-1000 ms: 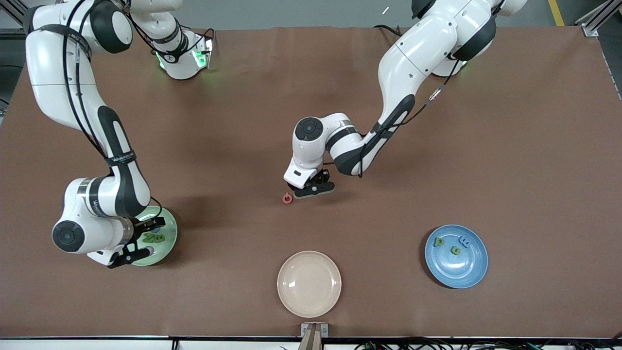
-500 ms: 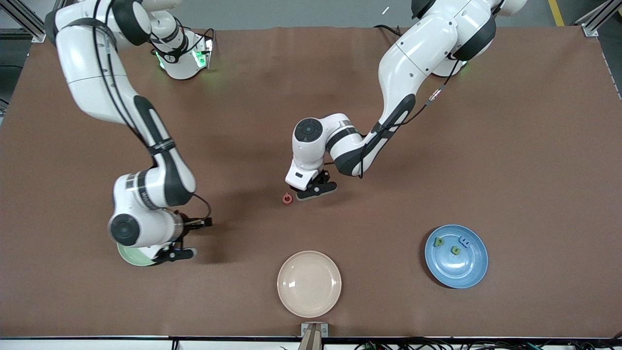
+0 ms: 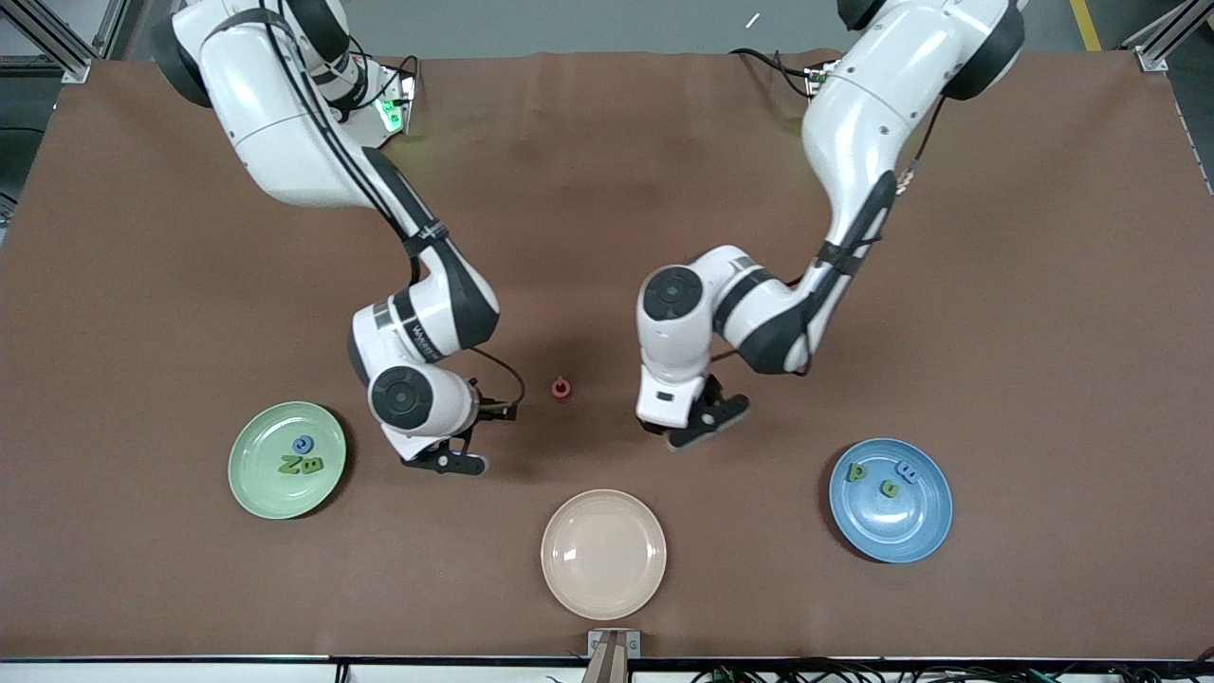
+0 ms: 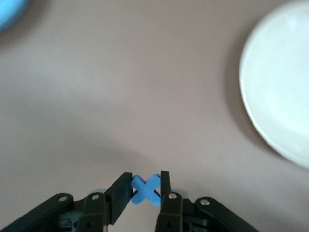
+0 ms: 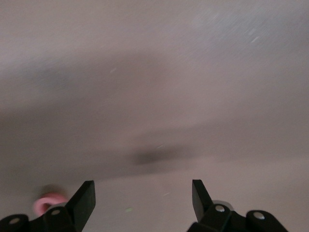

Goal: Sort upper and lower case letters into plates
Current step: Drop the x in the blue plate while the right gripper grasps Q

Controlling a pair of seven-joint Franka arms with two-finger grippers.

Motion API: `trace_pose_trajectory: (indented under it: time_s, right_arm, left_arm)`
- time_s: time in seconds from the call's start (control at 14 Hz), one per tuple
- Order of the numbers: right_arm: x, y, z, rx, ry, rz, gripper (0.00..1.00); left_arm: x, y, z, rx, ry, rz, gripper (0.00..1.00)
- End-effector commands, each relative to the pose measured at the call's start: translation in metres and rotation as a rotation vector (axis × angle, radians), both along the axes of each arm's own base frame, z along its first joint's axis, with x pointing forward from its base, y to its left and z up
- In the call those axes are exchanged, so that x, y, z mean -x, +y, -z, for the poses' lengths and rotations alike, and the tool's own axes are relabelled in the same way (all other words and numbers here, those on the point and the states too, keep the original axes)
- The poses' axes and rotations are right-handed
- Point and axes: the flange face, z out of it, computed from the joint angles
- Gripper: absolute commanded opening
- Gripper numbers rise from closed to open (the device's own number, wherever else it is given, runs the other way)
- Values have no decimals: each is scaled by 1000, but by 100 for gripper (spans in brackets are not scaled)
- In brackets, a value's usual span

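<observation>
My left gripper point(image 3: 699, 424) is shut on a small blue x-shaped letter point(image 4: 146, 188), held between its fingertips over bare table between the cream plate and the blue plate point(image 3: 901, 531). The front view hides that letter. A red letter point(image 3: 561, 387) lies on the table mid-way between the two grippers. My right gripper point(image 3: 477, 438) stands open and empty beside it, with the red letter point(image 5: 48, 203) just outside one finger. The pale green plate point(image 3: 261, 489) holds three letters, one blue point(image 3: 303, 443) and two green point(image 3: 300, 465). The blue plate holds three letters, two green point(image 3: 856, 471) and one blue point(image 3: 908, 471).
An empty cream plate point(image 3: 603, 553) sits near the table's front edge, between the two coloured plates; it also shows in the left wrist view as the cream plate point(image 4: 280, 96). Brown cloth covers the whole table. Both arms reach in toward the middle.
The left gripper closed on the blue letter beside the red one and carried it toward the blue plate. The right arm swung from over the green plate toward the red letter.
</observation>
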Motion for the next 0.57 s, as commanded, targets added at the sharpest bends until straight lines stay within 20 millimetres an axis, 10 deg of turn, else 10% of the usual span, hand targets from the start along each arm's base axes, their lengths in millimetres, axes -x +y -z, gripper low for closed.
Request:
trace_pose_trajectory:
  time_s: [0.0,0.5]
  right_arm:
    - [26,45,1,1,-32,104,89]
    - [66,95,28,-20,-102,187,88]
  left_arm:
    - [-18,42,-27,-39,-2,41,1]
    - [-80,191,-16,-126,83,183,3]
